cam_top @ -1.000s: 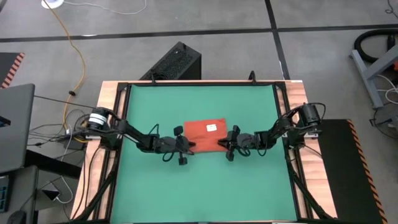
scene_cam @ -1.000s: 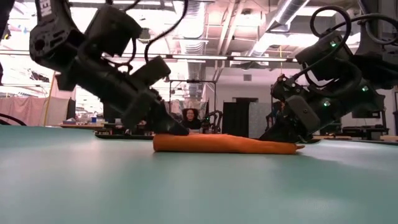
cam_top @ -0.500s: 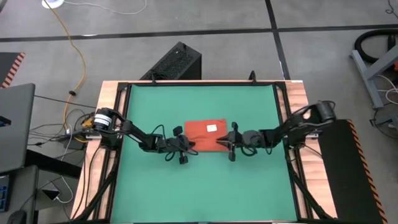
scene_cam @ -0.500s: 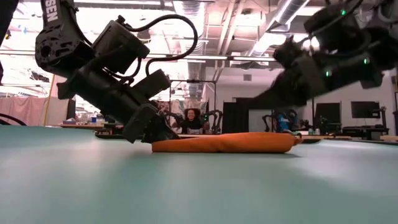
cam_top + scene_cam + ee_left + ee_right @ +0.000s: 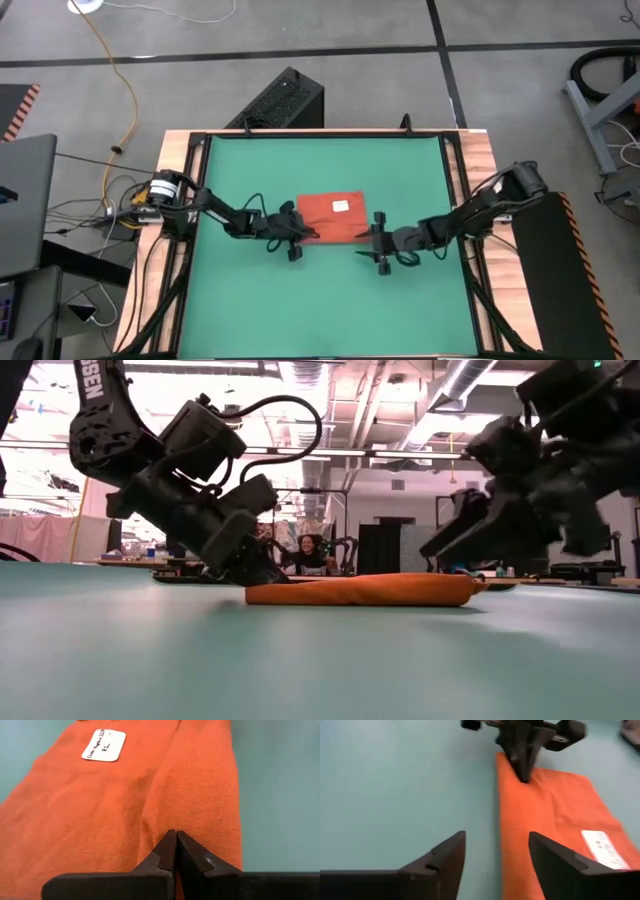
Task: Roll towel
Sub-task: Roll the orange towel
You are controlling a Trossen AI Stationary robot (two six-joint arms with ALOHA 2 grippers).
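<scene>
R gripper [image 5: 496,857]: my fingers spread wide, nothing between them, off the towel's near R corner, well above the mat.
L gripper [image 5: 176,851]: my fingers pinched together, tips pressing on the folded near edge at the L end.
Towel [image 5: 331,217]: orange-red, mid mat, near edge folded over; white tag [image 5: 104,745] faces up.
Mat [image 5: 320,300]: green, under it all.

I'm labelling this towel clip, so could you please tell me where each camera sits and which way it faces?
High: overhead, straight down on the green mat, both arms, the towel.
Low: mat height, level across; both arms above the towel.
Left wrist: behind the left gripper, shut on the towel's edge.
Right wrist: behind the open right gripper, off the towel.
Shared: all show the towel; wrist views its white tag.
</scene>
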